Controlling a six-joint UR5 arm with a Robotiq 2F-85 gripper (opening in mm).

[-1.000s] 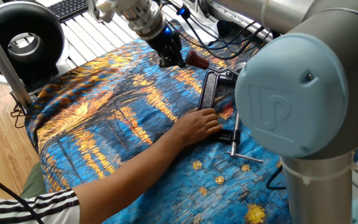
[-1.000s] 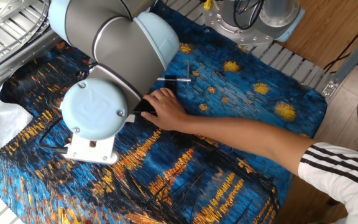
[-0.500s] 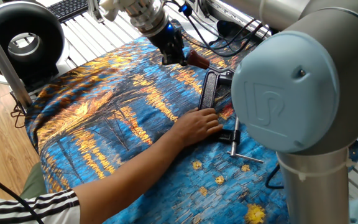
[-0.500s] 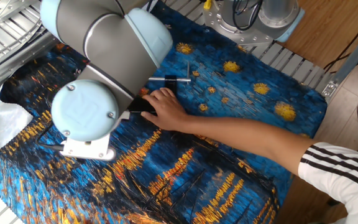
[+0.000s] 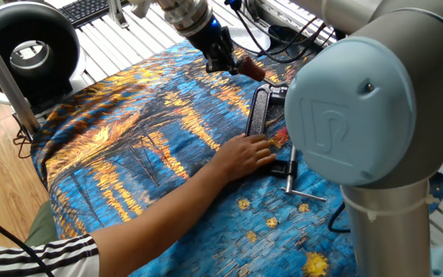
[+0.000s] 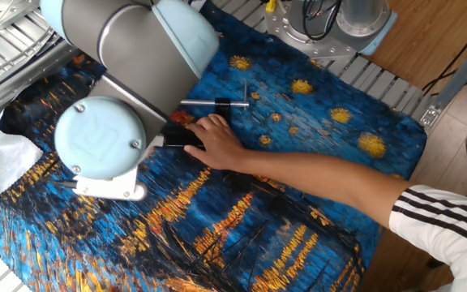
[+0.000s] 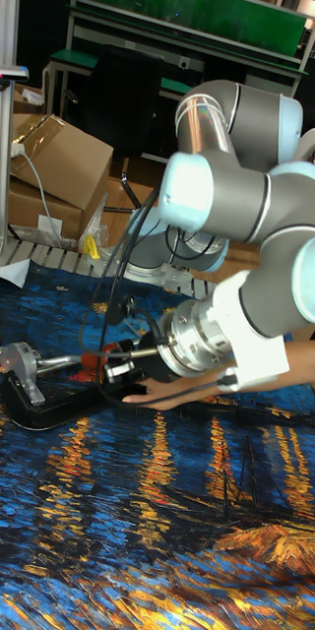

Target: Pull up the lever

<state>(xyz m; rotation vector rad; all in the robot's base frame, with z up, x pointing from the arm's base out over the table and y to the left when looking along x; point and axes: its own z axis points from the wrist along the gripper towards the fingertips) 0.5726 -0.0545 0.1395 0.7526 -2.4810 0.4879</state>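
Note:
The black C-shaped clamp [image 5: 258,114] lies on the painted cloth, and a person's hand [image 5: 244,155] presses on its near end. Its lever [image 5: 251,68], a short arm with a dark red sleeve, sticks out up and left from the clamp's far end. My gripper [image 5: 232,63] comes in from the upper left, and its black fingers are shut on the tip of the red sleeve. In the other fixed view my arm hides the gripper and lever; only the hand [image 6: 217,143] and part of the clamp [image 6: 180,139] show. The tall fixed view shows the clamp's base [image 7: 37,409].
A thin silver threaded rod [image 5: 291,174] with a small crossbar sticks out of the clamp toward the near right. The person's forearm [image 5: 141,215] crosses the cloth from the lower left. Cables [image 5: 283,46] lie behind the clamp. A black round device [image 5: 28,42] stands at far left.
My gripper has moved up and to the right, and the lever's red sleeve has risen with it. The hand and the clamp body stay in place.

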